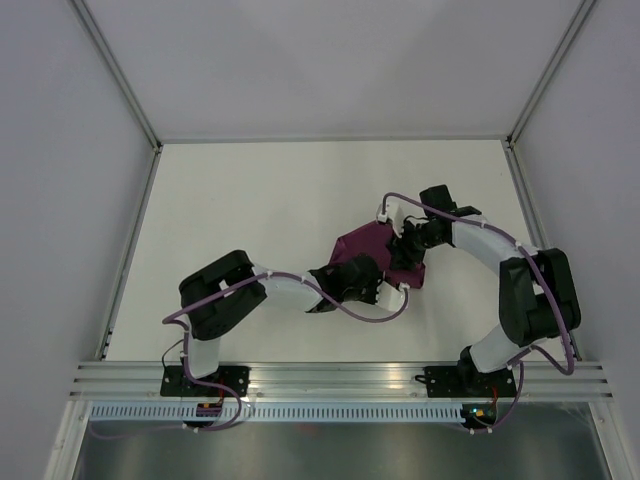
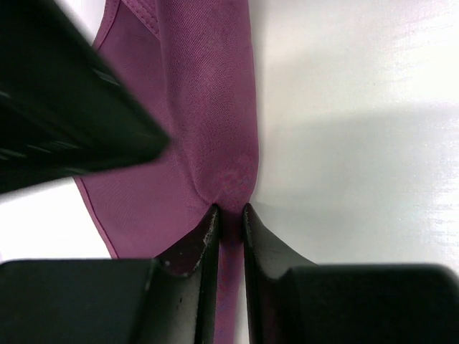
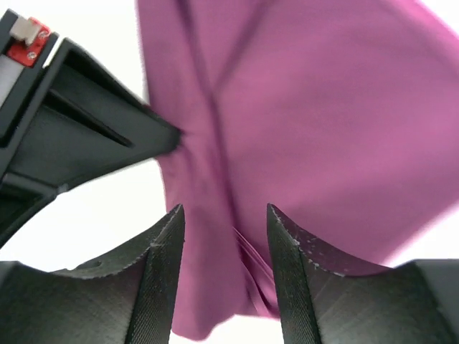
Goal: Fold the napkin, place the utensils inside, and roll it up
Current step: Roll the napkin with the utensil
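left gripper (image 2: pixel 230 215) is pinched shut on an edge fold of the napkin (image 2: pixel 208 93) — right gripper (image 3: pixel 225 218) sits over the napkin too, jaws spread apart

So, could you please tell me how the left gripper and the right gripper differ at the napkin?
The left gripper has its jaws almost together, pinching a ridge of the napkin; the right gripper has its jaws well apart, with the cloth between them unclamped. The left gripper is at the napkin's near edge, the right gripper at its far right side. Both are black, two-fingered and down at the cloth.
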Controlling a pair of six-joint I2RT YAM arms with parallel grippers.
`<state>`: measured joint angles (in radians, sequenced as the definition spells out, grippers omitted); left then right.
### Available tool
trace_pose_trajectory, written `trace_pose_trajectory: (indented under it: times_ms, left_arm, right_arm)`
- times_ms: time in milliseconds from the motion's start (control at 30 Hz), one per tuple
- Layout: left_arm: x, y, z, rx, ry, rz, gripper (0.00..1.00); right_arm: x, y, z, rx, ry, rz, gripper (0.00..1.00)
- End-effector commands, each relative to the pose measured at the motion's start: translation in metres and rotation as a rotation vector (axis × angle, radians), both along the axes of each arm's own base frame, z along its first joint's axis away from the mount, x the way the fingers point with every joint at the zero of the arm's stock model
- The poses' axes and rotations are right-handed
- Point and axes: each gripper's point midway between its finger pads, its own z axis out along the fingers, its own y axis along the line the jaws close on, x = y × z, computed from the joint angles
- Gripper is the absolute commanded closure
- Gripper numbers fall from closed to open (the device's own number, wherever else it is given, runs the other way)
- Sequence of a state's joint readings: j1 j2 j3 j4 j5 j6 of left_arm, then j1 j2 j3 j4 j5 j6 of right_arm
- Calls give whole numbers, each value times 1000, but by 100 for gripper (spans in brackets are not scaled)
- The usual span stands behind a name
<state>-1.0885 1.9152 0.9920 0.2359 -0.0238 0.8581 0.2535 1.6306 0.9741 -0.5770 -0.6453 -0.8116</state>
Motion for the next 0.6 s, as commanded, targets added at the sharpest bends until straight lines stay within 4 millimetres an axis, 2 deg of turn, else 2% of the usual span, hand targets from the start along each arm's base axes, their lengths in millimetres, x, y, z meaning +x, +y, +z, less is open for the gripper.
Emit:
trace_pose_trajectory:
  times_ms: [0,133,300,433,567]
  left_arm:
    - [-15,28,-22,90,119,69,98]
    - [-21,27,-20,93,167,84,98]
    - [-33,32,-23,146,249,114,98]
    - [-47,24,-14,139,344,102,98]
    - [-61,19,-4,130,428,88,98]
  right_arm:
    - [28,-8,42,34,-77,-150,44]
    - [51,-35,57,-15,-91,-354,43]
    - [42,-55,46,-100,-19,-449,45]
    - [34,-67,31,-151,6,-489,50]
    - [33,-76,33,-133,-1,-515,50]
